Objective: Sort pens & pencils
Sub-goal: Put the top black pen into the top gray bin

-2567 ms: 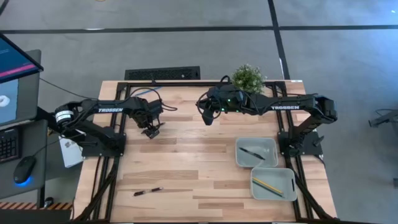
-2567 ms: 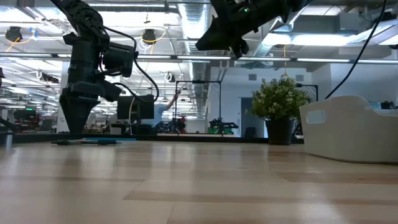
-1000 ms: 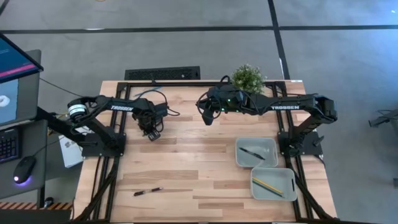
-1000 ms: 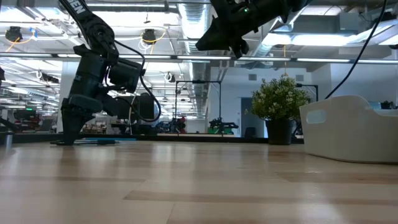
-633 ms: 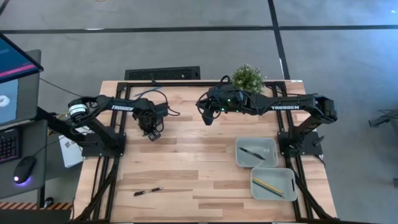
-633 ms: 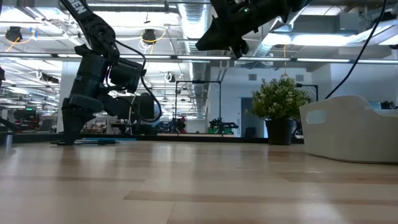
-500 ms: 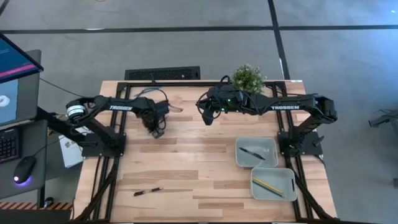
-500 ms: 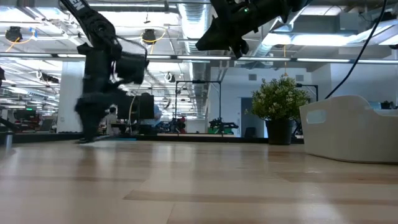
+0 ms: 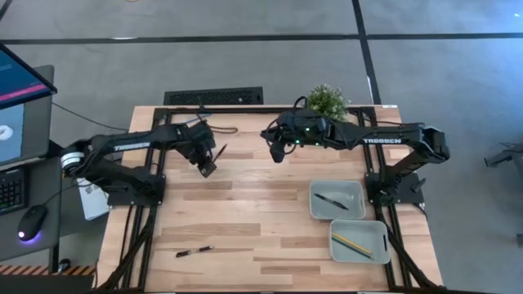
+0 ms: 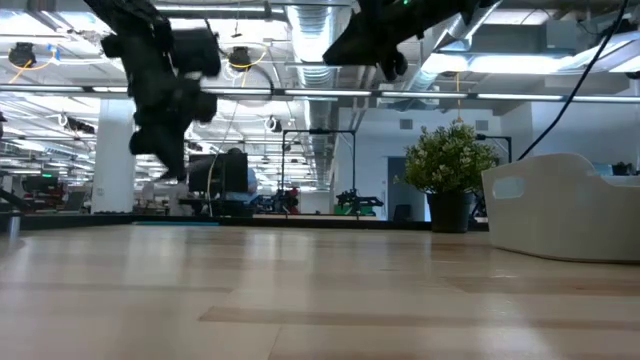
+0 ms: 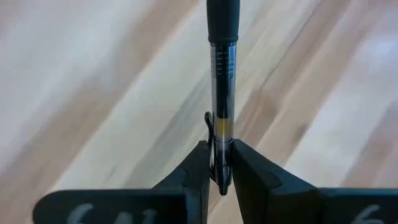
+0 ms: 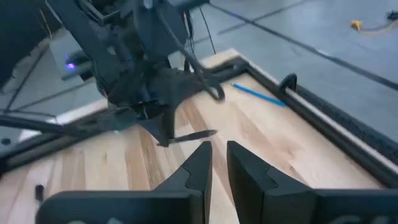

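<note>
My left gripper (image 9: 206, 167) hangs above the far left of the table, shut on a pen (image 11: 222, 93) with a clear barrel and a black grip. The right wrist view shows that pen (image 12: 194, 135) clear of the wood. My right gripper (image 9: 278, 153) hovers high at the far middle, part open, with nothing in it. Another black pen (image 9: 194, 251) lies flat near the front left. One grey tray (image 9: 337, 201) holds a black pen (image 9: 330, 200); the second tray (image 9: 359, 242) holds a yellow pencil (image 9: 352, 243). A blue pencil (image 12: 258, 95) lies by the far edge. My left gripper pinches the pen's clip end (image 11: 217, 163) between its two fingers (image 11: 198, 168). The fingers come from above, pointing down. The pen sticks out from them about level, its black grip end (image 11: 222, 18) away from the gripper, lifted clear of the table.
A potted plant (image 9: 326, 101) stands at the far edge behind my right arm. The two trays sit at the right, near the right arm's base (image 9: 394, 186). Bare wood (image 9: 245, 212) lies across the table's middle and front.
My left gripper, which stood low at the tabletop, has risen and gone a little toward the right, carrying the pen up clear of the wood. My right arm has shifted slightly.
</note>
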Available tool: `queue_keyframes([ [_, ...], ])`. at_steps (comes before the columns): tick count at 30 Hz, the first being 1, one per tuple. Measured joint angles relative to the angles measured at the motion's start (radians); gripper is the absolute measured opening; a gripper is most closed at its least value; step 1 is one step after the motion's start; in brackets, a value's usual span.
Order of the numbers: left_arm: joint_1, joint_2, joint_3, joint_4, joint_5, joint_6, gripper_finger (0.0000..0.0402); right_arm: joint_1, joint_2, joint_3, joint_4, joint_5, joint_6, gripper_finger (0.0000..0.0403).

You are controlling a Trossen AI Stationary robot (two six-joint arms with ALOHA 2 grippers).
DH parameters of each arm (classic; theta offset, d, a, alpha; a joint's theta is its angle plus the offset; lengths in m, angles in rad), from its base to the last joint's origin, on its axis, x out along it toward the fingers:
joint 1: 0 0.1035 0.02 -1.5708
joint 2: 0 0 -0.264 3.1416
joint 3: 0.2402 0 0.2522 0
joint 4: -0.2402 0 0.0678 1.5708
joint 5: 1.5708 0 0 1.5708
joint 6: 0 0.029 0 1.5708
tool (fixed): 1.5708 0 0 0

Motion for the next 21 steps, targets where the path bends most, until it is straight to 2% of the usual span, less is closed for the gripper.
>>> queue_keyframes([
  [3,0.004,-0.077,0.0,0.115,0.045,-0.025,0.004,0.0,-0.045,0.0,0.006,0.0,0.0,0.0071],
  [7,0.003,-0.16,0.001,0.363,0.102,-0.053,0.004,0.003,-0.1,0.0,0.036,0.0,0.0,0.0071],
  [12,0.002,-0.2,0.003,0.673,0.18,-0.091,0.0041,0.008,-0.149,0.0,0.103,-0.001,0.025,0.0071],
  [17,0.001,-0.201,0.003,0.771,0.209,-0.107,0.0041,0.003,-0.173,0.0,0.197,-0.05,0.147,0.008],
  [21,0.001,-0.184,0.003,0.772,0.202,-0.119,0.0041,0.004,-0.173,0.0,0.265,-0.102,0.235,0.0114],
])
